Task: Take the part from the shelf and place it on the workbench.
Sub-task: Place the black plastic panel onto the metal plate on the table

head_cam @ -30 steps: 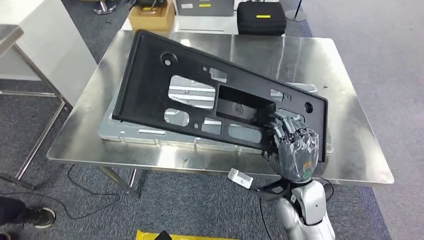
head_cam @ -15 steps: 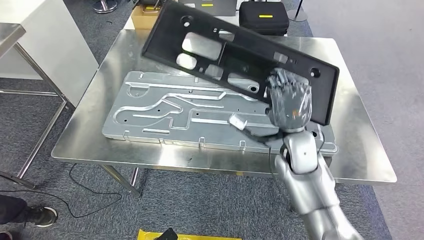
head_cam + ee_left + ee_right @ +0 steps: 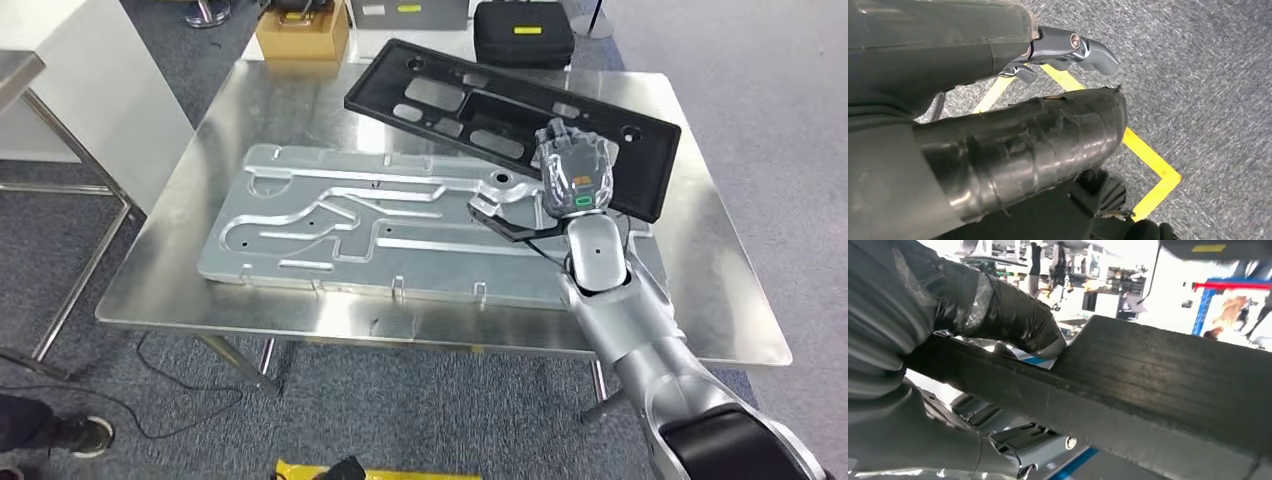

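We are gripping the black panel (image 3: 500, 105) by its right end with our right hand (image 3: 574, 172) | long, stiff, light-looking, likely levering | left hand (image 3: 998, 145): open and empty.

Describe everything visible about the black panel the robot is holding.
The black panel is a long, flat, matte plastic-looking frame with several rectangular cutouts and small round holes. The right hand grips it near its right end, holding it tilted above the metal workbench and the far edge of the ribbed silver plate.
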Action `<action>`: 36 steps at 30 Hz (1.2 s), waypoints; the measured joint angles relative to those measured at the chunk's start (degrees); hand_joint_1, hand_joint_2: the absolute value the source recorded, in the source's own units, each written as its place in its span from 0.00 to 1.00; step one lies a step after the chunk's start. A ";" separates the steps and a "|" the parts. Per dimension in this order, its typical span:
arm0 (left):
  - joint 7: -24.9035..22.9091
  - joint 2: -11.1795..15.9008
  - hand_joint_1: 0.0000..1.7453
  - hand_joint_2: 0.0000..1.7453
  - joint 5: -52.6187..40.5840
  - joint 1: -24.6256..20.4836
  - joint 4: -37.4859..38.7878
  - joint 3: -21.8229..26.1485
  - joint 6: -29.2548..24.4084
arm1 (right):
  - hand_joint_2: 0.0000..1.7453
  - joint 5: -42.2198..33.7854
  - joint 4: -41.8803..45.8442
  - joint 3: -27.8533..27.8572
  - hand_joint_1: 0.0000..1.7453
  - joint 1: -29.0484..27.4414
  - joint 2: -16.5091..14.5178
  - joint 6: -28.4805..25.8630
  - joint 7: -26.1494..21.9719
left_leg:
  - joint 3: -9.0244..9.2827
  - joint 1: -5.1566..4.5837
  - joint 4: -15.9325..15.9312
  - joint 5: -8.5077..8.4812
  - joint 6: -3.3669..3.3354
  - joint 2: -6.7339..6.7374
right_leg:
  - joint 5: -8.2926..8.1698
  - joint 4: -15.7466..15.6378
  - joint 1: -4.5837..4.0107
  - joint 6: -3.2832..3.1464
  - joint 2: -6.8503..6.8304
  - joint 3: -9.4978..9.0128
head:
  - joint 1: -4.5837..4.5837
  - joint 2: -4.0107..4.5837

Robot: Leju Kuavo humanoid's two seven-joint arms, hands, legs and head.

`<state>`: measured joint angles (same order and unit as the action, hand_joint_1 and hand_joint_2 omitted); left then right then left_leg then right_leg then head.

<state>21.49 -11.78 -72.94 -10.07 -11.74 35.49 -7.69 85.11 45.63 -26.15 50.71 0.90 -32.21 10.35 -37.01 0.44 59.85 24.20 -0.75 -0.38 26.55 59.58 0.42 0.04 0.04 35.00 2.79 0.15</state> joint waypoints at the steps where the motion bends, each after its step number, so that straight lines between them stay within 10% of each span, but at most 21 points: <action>1: -0.04 -0.01 0.00 0.00 0.01 -0.04 0.00 -0.05 0.01 | 1.00 0.00 -0.89 -0.75 0.97 0.09 0.03 0.31 0.20 | 0.05 0.00 -0.38 0.06 -0.28 -0.04 | -0.03 -0.05 0.00 0.29 -0.01 0.05 | 0.01 0.00; 4: -0.08 -0.07 0.00 0.00 0.05 -0.15 0.00 -0.27 0.00 | 1.00 0.00 -3.55 -2.75 0.95 -0.11 0.05 1.00 0.82 | 0.60 0.27 -1.02 -0.12 -1.17 -0.07 | 1.62 2.31 0.23 1.10 -0.04 1.03 | 0.04 0.00; 7: -0.08 -0.13 0.00 0.00 0.20 -0.28 0.00 -0.56 0.03 | 1.00 0.00 -6.40 -4.43 0.94 -0.72 0.04 1.86 1.07 | 0.91 0.25 -1.17 0.04 -1.79 -0.05 | 5.80 12.43 0.36 1.61 -0.03 6.28 | 0.05 0.00; 9: -0.09 -0.14 0.00 0.00 0.31 -0.22 0.00 -0.75 0.06 | 1.00 -0.01 -8.32 -5.15 0.95 -1.59 0.02 2.43 1.08 | 1.12 0.22 -1.14 0.19 -1.92 -0.19 | 5.58 15.51 0.43 1.74 -0.04 8.30 | 0.05 0.00; 13: -0.01 -0.17 0.00 0.00 0.60 -0.20 0.00 -0.90 0.10 | 1.00 -0.08 -10.93 -5.62 0.94 -2.62 -0.35 2.82 0.84 | 1.49 0.11 -0.83 0.70 -1.41 -0.54 | -1.32 2.96 0.29 1.04 -0.04 2.99 | 0.05 0.00; 15: 0.05 -0.19 0.00 0.00 0.66 -0.20 0.00 -0.93 0.13 | 1.00 -0.11 -11.90 -5.63 0.89 -2.91 -0.71 2.64 0.73 | 1.44 -0.06 -0.82 0.79 -0.89 -0.51 | -1.61 0.31 -0.03 0.60 0.04 1.77 | 0.02 0.00; 18: 0.12 -0.19 0.00 0.00 0.73 -0.17 0.00 -0.93 0.15 | 1.00 -0.14 -12.97 -5.63 0.50 -3.61 -1.20 2.23 0.47 | 1.41 -0.13 -0.67 1.24 -0.09 -0.47 | -1.73 -0.15 0.13 -0.15 0.03 1.46 | -0.02 0.00; 21: 0.15 -0.18 0.00 0.00 0.77 -0.15 0.00 -0.93 0.15 | 1.00 -0.16 -13.67 -5.63 0.07 -3.89 -1.75 1.90 0.40 | -1.44 -0.03 6.06 5.25 0.53 -0.29 | -1.76 -0.51 0.33 -1.05 -0.35 1.04 | -0.05 0.00; 24: 0.14 -0.18 0.00 0.00 0.77 0.17 0.00 -0.93 0.14 | 1.00 -0.16 -14.40 -5.63 0.00 -4.41 -1.93 1.29 0.44 | -5.51 0.15 14.67 8.00 0.91 -0.13 | -1.65 -0.46 0.25 -1.32 -0.55 0.96 | -0.07 0.00; 29: 0.12 -0.19 0.00 0.00 0.88 0.15 0.00 -0.95 0.04 | 1.00 -0.13 -14.84 -5.63 0.00 -4.85 -2.01 -0.62 0.37 | 1.13 0.23 0.90 1.27 0.48 -0.02 | -1.30 0.10 0.16 -0.64 -0.04 0.94 | -0.06 0.00; 33: 0.11 -0.18 0.00 0.00 1.06 0.16 0.00 -0.97 -0.03 | 0.00 -0.14 -14.94 -5.63 0.00 -5.01 -1.96 -1.32 -0.06 | 2.00 0.12 -0.85 1.04 -0.57 -0.06 | -1.26 0.15 0.12 0.60 0.07 1.00 | -0.03 0.00; 36: 0.14 -0.20 0.00 0.00 1.40 0.12 0.00 -0.98 -0.16 | 0.00 -0.20 -14.82 -5.63 0.00 -5.20 -1.64 -2.69 -1.17 | 2.37 0.28 -1.53 0.60 -1.51 0.10 | 2.19 5.56 0.37 1.41 0.04 3.39 | 0.03 0.00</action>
<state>21.63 -11.98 -71.54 -9.95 -11.74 34.51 -7.85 84.91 30.81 -31.78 45.51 -0.74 -34.90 9.18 -34.64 0.71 58.32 24.80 -2.26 -0.28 28.74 65.14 0.79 1.45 0.08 38.40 2.81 0.15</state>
